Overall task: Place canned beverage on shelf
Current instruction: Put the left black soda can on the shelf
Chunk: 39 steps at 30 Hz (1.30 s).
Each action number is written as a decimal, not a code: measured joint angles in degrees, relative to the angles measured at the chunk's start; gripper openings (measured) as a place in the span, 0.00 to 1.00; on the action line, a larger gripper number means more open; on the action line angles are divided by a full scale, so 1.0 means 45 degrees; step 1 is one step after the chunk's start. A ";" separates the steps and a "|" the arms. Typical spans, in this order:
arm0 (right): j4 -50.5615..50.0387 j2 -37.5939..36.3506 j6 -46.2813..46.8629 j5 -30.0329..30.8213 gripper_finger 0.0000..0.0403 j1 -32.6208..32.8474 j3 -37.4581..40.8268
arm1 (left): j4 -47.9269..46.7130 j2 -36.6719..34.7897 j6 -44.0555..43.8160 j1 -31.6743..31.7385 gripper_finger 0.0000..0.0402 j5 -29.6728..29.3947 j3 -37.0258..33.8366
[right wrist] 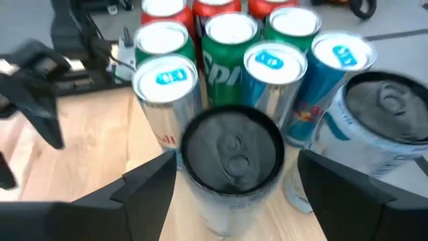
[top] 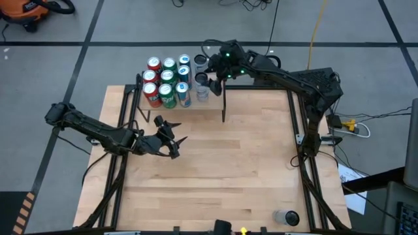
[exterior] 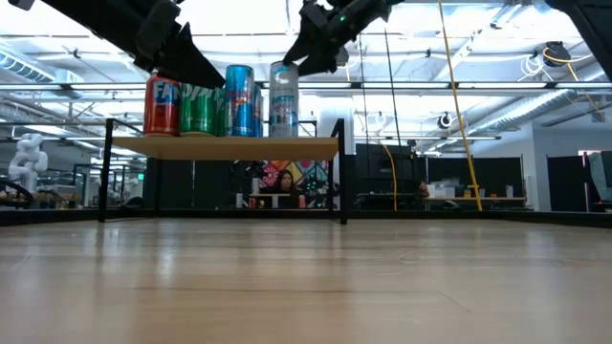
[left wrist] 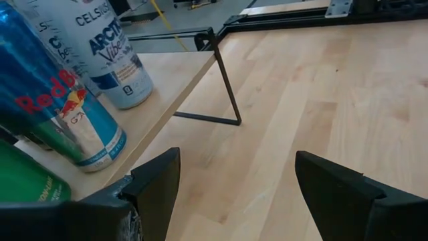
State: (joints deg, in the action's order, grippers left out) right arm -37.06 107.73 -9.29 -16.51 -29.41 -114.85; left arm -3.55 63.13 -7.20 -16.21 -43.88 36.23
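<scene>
at about 5 o'clock on the table (top: 248,163), near the front edge, a spare can (top: 285,217) stands alone, well apart from both arms. toward 9 o'clock the left gripper (top: 171,139) hangs over bare wood just short of the shelf (top: 212,99), its fingers spread and empty. at 12 o'clock the shelf carries rows of red, green and blue cans, and the canned beverage (right wrist: 231,167), a tall pale can with a dark lid, stands upright on the board at the open end of those rows. the right gripper (right wrist: 234,191) sits around it with jaws released, clear of its sides. the can looks rigid but thin-walled and slick, likely heavy if full, and tippy; mid-body across its width seems the best hold.
</scene>
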 joint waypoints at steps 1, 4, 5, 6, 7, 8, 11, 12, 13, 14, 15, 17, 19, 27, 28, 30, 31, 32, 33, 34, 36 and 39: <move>0.0016 -0.0111 0.0119 0.0029 0.75 0.0029 0.0000 | -0.0003 -0.0003 -0.0002 0.0000 0.71 -0.0014 0.0000; -0.0119 -0.0484 0.1099 0.0703 0.75 0.0091 0.0000 | 0.0000 0.0001 -0.0010 -0.0021 0.71 -0.0014 0.0000; -0.0326 -0.0617 0.1391 0.1034 0.75 0.0149 0.0000 | -0.0005 0.0001 -0.0076 -0.0049 0.71 -0.0018 0.0000; -0.0649 -0.0745 0.1478 0.1365 0.75 0.0218 0.0000 | -0.0015 0.0001 -0.0136 -0.0074 0.71 -0.0019 0.0000; -0.1066 -0.0867 0.1478 0.1720 0.75 0.0312 -0.0005 | -0.0031 -0.0003 -0.0218 -0.0102 0.71 -0.0023 0.0000; -0.1553 -0.0975 0.1436 0.2035 0.75 0.0415 -0.0005 | -0.0072 -0.0001 -0.0242 -0.0132 0.71 -0.0021 0.0000; -0.2939 -0.1126 0.1248 0.2415 0.74 0.0888 -0.0005 | -0.0357 -0.0001 -0.0306 -0.0256 0.71 -0.0023 0.0000; -0.3309 -0.1130 0.1236 0.2382 0.72 0.1088 -0.0005 | -0.0424 0.0000 -0.0312 -0.0267 0.71 -0.0028 0.0000; -0.3532 -0.1125 0.1232 0.2374 0.71 0.1292 0.0031 | -0.0421 -0.0003 -0.0321 -0.0273 0.71 -0.0028 0.0000; -0.3507 -0.1125 0.1241 0.2379 0.69 0.1519 0.0213 | -0.0413 -0.0003 -0.0325 -0.0302 0.71 -0.0028 0.0000; -0.3309 -0.1138 0.1237 0.2379 0.67 0.1735 0.0494 | -0.0404 -0.0003 -0.0325 -0.0333 0.71 -0.0028 0.0000; -0.2542 -0.1144 0.1195 0.2396 0.61 0.2126 0.1260 | -0.0422 -0.0045 -0.0336 -0.0362 0.71 -0.0067 0.0000; -0.1640 -0.1113 0.1154 0.2656 0.54 0.2422 0.2200 | -0.0489 -0.0069 -0.0418 -0.0452 0.71 -0.0123 0.0000; 0.2141 -0.1101 0.1029 0.4428 0.19 0.2558 0.5360 | -0.1427 -0.0110 -0.1005 -0.0855 0.71 -0.0601 -0.0005; 0.2622 -0.1101 0.1028 0.4672 0.15 0.2497 0.5545 | -0.1428 -0.0110 -0.1005 -0.0855 0.71 -0.0681 -0.0005; 0.3334 -0.1105 0.0943 0.4702 0.07 0.2346 0.5787 | -0.1428 -0.0110 -0.1001 -0.0835 0.71 -0.0735 -0.0005; 0.3396 -0.1105 0.0913 0.4690 0.04 0.2277 0.5811 | -0.1414 -0.0110 -0.0996 -0.0806 0.71 -0.0749 -0.0005; 0.3417 -0.1105 0.0904 0.4695 0.02 0.2224 0.5821 | -0.1390 -0.0110 -0.0996 -0.0773 0.71 -0.0787 -0.0005; 0.3427 -0.1105 0.0901 0.4695 0.01 0.2176 0.5824 | -0.1358 -0.0114 -0.0996 -0.0730 0.71 -0.0791 -0.0005; 0.3481 -0.1105 0.0901 0.4690 0.02 0.2130 0.5824 | -0.1336 -0.0110 -0.0996 -0.0693 0.71 -0.0791 -0.0005; 0.3689 -0.1105 0.0901 0.4651 0.03 0.2034 0.5824 | -0.1326 -0.0115 -0.0996 -0.0582 0.71 -0.0791 -0.0005; 0.3931 -0.1105 0.0859 0.4603 0.02 0.1907 0.5824 | -0.1321 -0.0113 -0.0998 -0.0443 0.71 -0.0791 -0.0005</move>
State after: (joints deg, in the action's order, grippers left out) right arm -19.37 102.76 -5.42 4.21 -20.83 -88.64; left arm -9.50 62.62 -11.69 -18.20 -47.44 36.21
